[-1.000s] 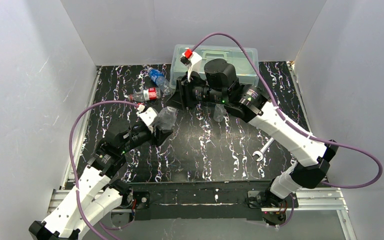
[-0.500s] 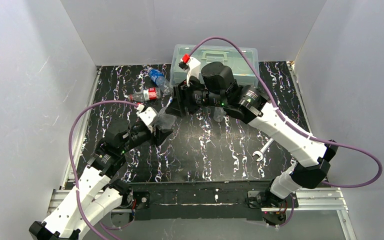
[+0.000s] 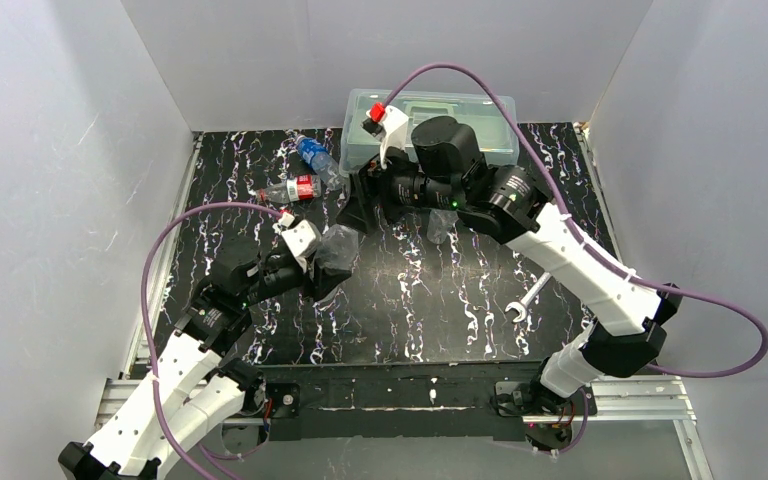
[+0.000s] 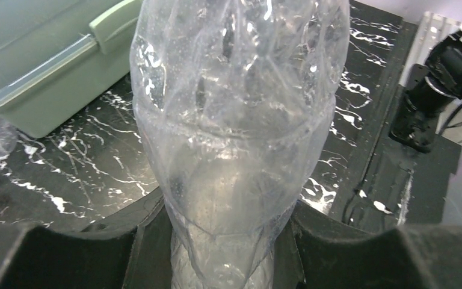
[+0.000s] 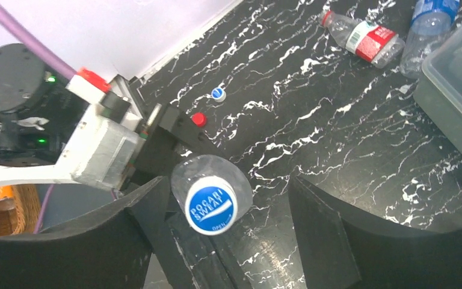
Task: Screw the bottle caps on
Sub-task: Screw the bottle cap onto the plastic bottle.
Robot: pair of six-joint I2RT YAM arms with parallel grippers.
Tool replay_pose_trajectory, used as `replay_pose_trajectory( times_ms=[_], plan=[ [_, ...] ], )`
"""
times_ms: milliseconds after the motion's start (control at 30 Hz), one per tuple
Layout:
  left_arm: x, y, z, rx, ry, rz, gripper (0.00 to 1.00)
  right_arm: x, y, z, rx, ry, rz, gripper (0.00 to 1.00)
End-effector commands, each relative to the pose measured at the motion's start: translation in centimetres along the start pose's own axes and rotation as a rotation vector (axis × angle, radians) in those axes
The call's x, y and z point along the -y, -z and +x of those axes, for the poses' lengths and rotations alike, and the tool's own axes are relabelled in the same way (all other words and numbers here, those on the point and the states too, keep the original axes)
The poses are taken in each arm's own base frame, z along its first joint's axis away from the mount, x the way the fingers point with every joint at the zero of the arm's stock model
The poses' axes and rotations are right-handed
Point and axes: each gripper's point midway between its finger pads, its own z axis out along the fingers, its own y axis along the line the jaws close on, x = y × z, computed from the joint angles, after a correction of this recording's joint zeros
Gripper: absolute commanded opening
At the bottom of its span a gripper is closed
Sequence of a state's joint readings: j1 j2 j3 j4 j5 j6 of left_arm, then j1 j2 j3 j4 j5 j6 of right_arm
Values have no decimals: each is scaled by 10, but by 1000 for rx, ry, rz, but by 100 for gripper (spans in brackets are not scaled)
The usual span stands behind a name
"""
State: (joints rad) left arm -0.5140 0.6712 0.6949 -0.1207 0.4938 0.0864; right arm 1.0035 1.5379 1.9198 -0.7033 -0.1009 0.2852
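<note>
My left gripper (image 4: 228,241) is shut on the lower part of a plain clear bottle (image 4: 234,108), which it holds tilted above the table (image 3: 335,245). A blue and white cap (image 5: 212,208) sits on that bottle's neck. My right gripper (image 5: 231,205) stands open around the cap, and its fingers (image 5: 147,211) are apart from it. Two loose caps lie on the table, one blue and white (image 5: 218,93) and one red (image 5: 198,118). A red-label bottle (image 5: 367,39) and a blue-label bottle (image 5: 430,18) lie on their sides at the back left.
A translucent lidded box (image 3: 430,125) stands at the back of the black marbled table (image 3: 410,310), just behind the right wrist. A silver wrench (image 3: 525,300) lies at the front right. White walls close in the left, back and right sides.
My right gripper has gone from shut to open and has drawn slightly back from the cap. The left gripper has kept its hold and shifted the bottle a little toward the front.
</note>
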Motion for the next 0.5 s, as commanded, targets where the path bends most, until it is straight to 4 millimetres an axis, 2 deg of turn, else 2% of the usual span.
replay_pose_trajectory(
  times_ms=[0,133,267,467],
  plan=[
    [22,2,2,-17,22,122,0,-21,30,-20,44,106,-85,78],
    [30,3,5,-31,40,168,0,-29,40,-11,3,145,-136,74],
    [32,3,4,-23,47,177,0,-25,45,-3,-25,165,-119,73],
    [36,5,4,-26,51,195,0,-29,49,6,-56,189,-155,68]
  ],
)
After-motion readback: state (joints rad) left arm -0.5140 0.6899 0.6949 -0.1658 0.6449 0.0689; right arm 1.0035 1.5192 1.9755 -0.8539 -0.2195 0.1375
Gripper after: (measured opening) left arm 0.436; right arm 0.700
